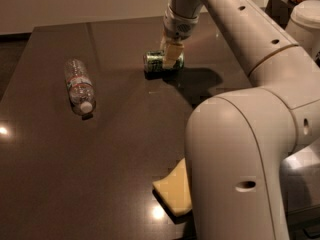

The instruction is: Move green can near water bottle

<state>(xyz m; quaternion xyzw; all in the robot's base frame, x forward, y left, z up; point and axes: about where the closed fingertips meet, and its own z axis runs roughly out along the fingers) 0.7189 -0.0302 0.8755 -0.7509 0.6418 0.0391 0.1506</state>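
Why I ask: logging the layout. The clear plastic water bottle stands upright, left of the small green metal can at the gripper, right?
No: the camera view shows the clear plastic water bottle lying on its side, left of the small green metal can at the gripper.

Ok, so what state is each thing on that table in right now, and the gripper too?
green can: lying on its side, right at the gripper.
water bottle: lying on its side, white cap on, well apart from the can.
gripper: pointing down, right at the can.
yellow sponge: lying flat, partly hidden by the arm.
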